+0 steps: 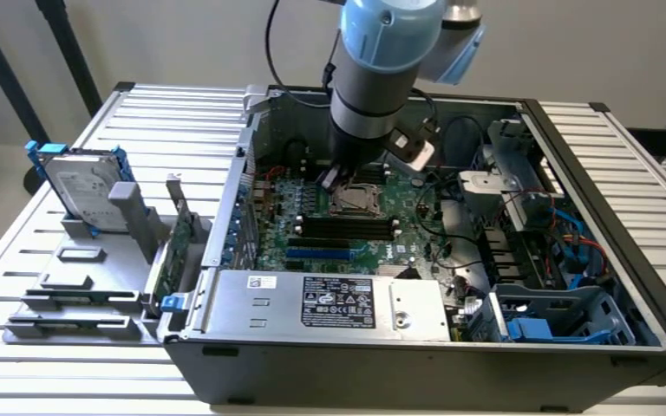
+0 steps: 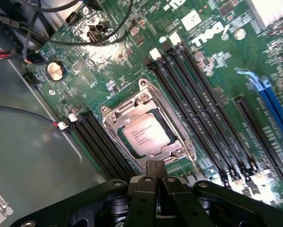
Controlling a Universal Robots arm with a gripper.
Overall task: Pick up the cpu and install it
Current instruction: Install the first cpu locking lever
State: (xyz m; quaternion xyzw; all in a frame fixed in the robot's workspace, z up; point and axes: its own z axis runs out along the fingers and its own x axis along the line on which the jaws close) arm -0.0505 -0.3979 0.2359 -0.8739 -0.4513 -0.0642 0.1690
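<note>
The cpu [image 2: 146, 134], a small square chip with a dull silver top and printed text, lies flat inside the metal socket frame [image 2: 114, 113] on the green motherboard [image 2: 108, 56]. My gripper [image 2: 155, 166] hangs just above the socket's edge, beside the cpu, with its black fingers pressed together and nothing between them. In the exterior view the arm reaches down into the open computer case, and the gripper [image 1: 336, 178] sits right over the socket with the cpu [image 1: 356, 201].
Black memory slots [image 2: 203, 127] flank the socket on both sides, with a blue slot [image 2: 274, 109] beyond. A grey labelled box [image 1: 333, 299] fills the case front. Cables and drive bays [image 1: 541, 251] crowd the exterior view's right. A hard drive with blue brackets [image 1: 79, 182] stands outside on the left.
</note>
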